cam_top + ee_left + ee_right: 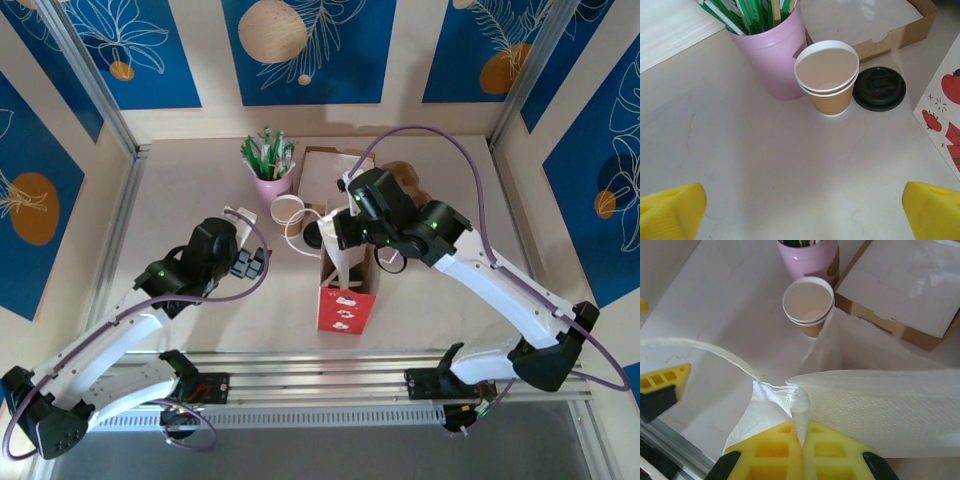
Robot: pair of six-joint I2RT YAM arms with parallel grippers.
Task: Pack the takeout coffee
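Note:
The takeout coffee cup is in view. My right gripper (801, 427) is shut on a fold of a white paper napkin (880, 410), which spreads out to both sides of the fingers. From above, this gripper (347, 232) hangs over the open top of a red and white paper bag (346, 300). The lidless tan cup (827, 75) stands on the table, and a loose black lid (879, 88) lies flat beside it. My left gripper (802, 212) is open with nothing between its fingers, on the near side of that cup and left of the bag (945, 115).
A pink cup (772, 55) of green-white sticks stands just behind the tan cup. A cardboard tray (890, 325) lined with white paper lies at the back, next to both cups. Metal rails (110, 230) edge the table.

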